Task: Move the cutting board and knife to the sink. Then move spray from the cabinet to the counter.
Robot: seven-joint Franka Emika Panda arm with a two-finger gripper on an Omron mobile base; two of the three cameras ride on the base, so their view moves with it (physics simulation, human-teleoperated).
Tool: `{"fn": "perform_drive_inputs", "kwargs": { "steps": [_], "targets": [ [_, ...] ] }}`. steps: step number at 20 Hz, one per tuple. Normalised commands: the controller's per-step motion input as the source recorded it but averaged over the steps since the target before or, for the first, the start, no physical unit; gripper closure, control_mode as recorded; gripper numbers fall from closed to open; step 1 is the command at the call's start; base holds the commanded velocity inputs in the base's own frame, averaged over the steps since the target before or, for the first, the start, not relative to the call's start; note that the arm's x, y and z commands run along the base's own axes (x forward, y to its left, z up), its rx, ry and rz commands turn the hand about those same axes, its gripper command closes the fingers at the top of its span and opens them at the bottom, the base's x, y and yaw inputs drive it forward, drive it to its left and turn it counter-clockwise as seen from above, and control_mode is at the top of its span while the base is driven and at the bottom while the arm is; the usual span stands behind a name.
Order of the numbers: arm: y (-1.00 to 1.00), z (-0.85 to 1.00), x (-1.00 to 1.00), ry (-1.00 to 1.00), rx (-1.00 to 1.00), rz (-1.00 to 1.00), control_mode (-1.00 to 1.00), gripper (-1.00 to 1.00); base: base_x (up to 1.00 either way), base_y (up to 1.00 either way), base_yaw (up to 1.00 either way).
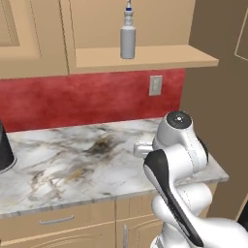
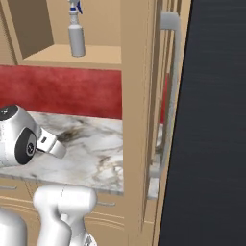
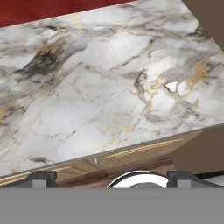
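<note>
The spray (image 1: 128, 41) (image 2: 76, 38), a slim grey bottle with a white neck and blue nozzle, stands upright on the open ledge of the tan cabinet (image 1: 145, 58) (image 2: 72, 56). Well below it runs the veined marble counter (image 1: 72, 164) (image 2: 96, 149) (image 3: 109, 78). My gripper (image 3: 113, 179) is open and holds nothing. In the hand view its dark fingertips (image 3: 43, 177) stand wide apart, looking down over the counter's front edge. My arm is folded low in front of the counter, far under the spray. The cutting board, knife and sink are out of view.
A red backsplash with a wall outlet (image 1: 155, 85) backs the counter. A black object (image 1: 4, 150) sits at the counter's far left. A tall brown panel (image 1: 213, 97) ends the counter on the right, beside a tan door with a grey handle (image 2: 170, 96). Drawers (image 1: 58, 220) lie below.
</note>
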Motion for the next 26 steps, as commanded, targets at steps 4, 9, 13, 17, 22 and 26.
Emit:
{"fn": "perform_drive_inputs", "kwargs": {
  "steps": [4,9,13,17,22,26],
  "targets": [
    [0.0,0.0,0.0,0.0,0.0,0.0,1.0,-1.0,0.4,0.14,-0.11],
    [0.0,0.0,0.0,0.0,0.0,0.0,1.0,-1.0,0.21,0.1,-0.04],
    [0.0,0.0,0.0,0.0,0.0,0.0,1.0,-1.0,0.02,0.33,0.0],
    [0.0,0.0,0.0,0.0,0.0,0.0,1.0,-1.0,0.0,0.46,0.0],
    [0.0,0.0,0.0,0.0,0.0,0.0,1.0,-1.0,0.03,0.0,0.0],
    [0.0,0.0,0.0,0.0,0.0,0.0,1.0,-1.0,0.93,-0.02,-0.02]
  ]
}}
